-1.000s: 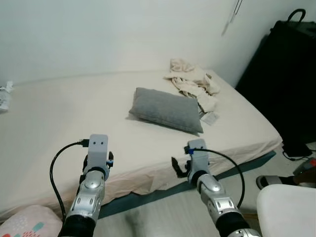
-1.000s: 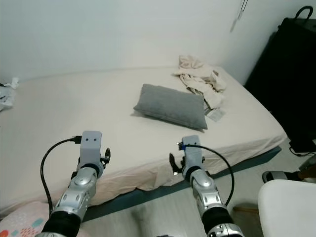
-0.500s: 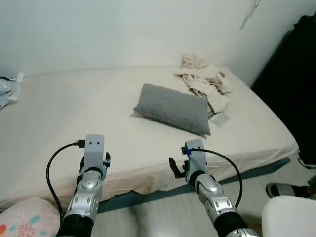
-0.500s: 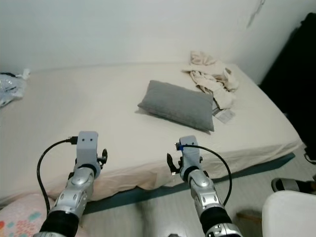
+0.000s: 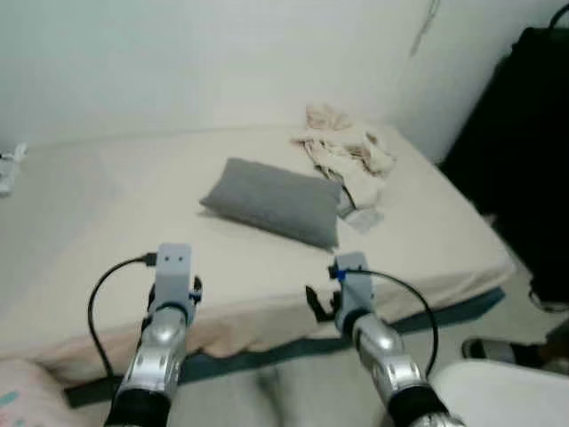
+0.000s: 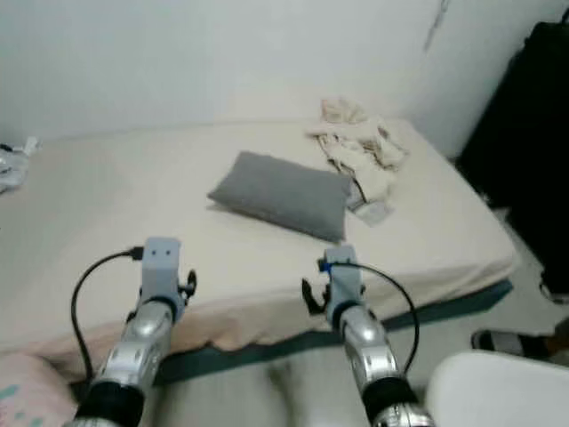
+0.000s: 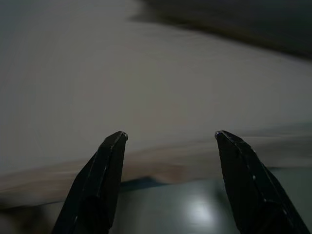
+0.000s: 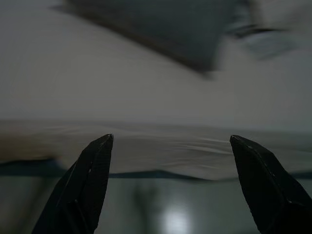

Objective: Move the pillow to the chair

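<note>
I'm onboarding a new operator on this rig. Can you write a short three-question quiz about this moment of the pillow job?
1. True or false: the grey pillow lies on the bed.
2. What lies just beyond the pillow's right end? A) crumpled cream clothes B) a book C) a lamp
3. Fill in: the left gripper and right gripper both have their fingers ____.

Key: 1 true; 2 A; 3 open, holding nothing, short of the bed's near edge.
</note>
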Robot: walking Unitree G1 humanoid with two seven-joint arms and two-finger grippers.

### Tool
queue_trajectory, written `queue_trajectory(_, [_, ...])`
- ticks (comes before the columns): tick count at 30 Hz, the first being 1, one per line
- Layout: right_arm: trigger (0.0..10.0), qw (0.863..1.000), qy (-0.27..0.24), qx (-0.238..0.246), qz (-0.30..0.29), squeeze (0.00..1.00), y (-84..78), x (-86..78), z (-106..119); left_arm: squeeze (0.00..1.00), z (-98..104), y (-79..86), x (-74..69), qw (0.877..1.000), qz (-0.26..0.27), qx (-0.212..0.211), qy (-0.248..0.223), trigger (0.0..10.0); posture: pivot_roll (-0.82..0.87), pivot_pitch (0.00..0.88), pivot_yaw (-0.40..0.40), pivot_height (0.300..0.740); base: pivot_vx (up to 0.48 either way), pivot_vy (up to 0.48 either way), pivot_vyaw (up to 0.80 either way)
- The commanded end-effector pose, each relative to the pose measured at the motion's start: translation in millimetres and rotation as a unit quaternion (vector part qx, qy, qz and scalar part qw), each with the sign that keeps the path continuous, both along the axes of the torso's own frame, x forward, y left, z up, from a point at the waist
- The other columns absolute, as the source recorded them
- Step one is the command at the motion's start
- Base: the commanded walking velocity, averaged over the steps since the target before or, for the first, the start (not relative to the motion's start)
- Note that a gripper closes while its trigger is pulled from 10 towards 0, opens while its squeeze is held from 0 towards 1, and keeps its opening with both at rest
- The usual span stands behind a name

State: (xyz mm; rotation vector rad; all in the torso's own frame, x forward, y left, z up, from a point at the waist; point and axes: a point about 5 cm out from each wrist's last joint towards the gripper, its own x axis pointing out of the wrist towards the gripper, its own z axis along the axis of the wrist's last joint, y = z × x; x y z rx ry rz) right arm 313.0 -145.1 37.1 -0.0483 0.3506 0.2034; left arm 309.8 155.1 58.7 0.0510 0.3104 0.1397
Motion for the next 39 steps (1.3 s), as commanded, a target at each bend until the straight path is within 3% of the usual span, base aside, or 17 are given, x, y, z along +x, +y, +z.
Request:
queue_trajectory(1, [10.0, 1.000, 0.007, 0.006, 0.002, 0.00, 3.7, -1.6, -2.4, 0.00, -3.2, 2.7, -3.2, 1.000, -0.005, -0.012, 0.010, 10.0, -0.06, 0.121, -0.062, 0.740, 0.000, 0.446, 0.00])
queue_trajectory(14, [10.0, 1.000, 0.007, 0.008, 0.000, 0.00, 4.3, -3.4, -3.4, 0.00, -4.0, 0.9, -3.3, 1.000, -0.014, 0.002, 0.020, 10.0, -0.06, 0.127, -0.058, 0.740, 0.000, 0.439, 0.00])
queue_trajectory(18, [10.0, 1.000, 0.007, 0.008, 0.000, 0.00, 3.6, -3.4, -3.4, 0.00, -3.6, -1.9, -2.2, 0.999, -0.022, 0.017, 0.019, 10.0, -0.06, 0.127, -0.058, 0.740, 0.000, 0.000, 0.00])
queue_trajectory(24, [10.0, 1.000, 0.005, 0.008, -0.001, 0.00, 3.0, -2.3, -2.2, 0.00, 1.5, -7.9, -0.1, 1.000, -0.030, -0.006, -0.004, 10.0, -0.07, 0.130, -0.057, 0.740, 0.000, 0.000, 0.00])
queue_trajectory(39, [10.0, 1.000, -0.003, 0.017, -0.004, 0.00, 5.0, 0.5, 1.7, 0.00, 13.0, -11.5, 2.5, 0.998, -0.055, 0.003, -0.044, 10.0, -0.06, 0.135, -0.055, 0.740, 0.088, 0.000, 0.00])
